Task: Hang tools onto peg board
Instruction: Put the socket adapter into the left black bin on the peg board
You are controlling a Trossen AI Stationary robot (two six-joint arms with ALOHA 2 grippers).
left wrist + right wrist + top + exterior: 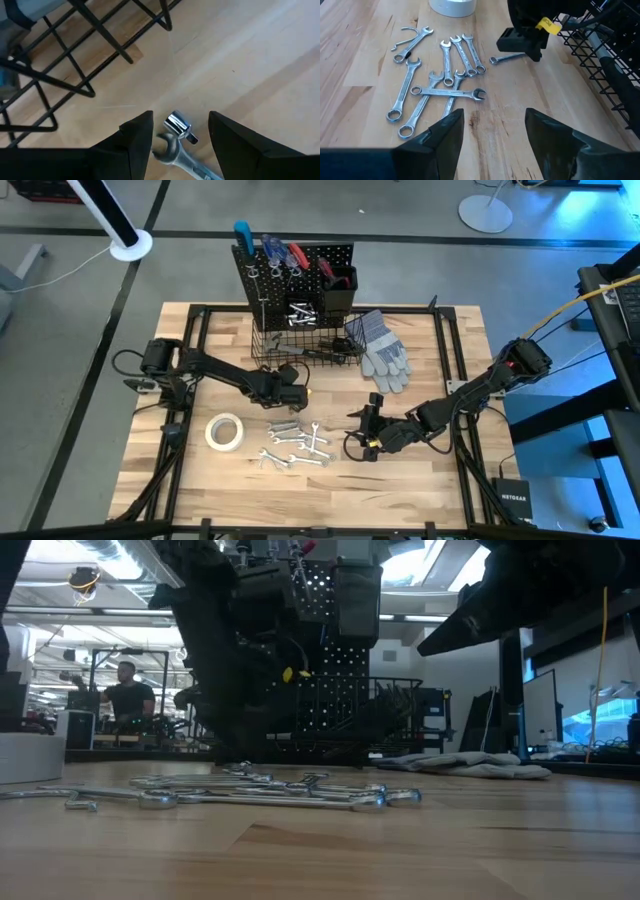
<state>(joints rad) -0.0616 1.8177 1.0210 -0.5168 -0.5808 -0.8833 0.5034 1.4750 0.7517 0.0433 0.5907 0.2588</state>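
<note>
The black peg board (300, 265) stands at the table's far edge with blue- and red-handled tools on it and a wire basket (300, 340) at its base. Several silver wrenches (295, 448) lie in a loose pile on the table, also in the right wrist view (440, 85). My left gripper (177, 135) is open, low over the table just in front of the basket. Its fingers stand on either side of one wrench's open end (172, 147); that wrench lies flat on the wood (507, 58). My right gripper (492, 130) is open and empty, right of the pile.
A white tape roll (225, 431) lies left of the wrench pile. Grey work gloves (385, 350) lie right of the basket. The basket's wires (75, 75) are close to my left gripper. A person sits in the room behind the table (125, 695).
</note>
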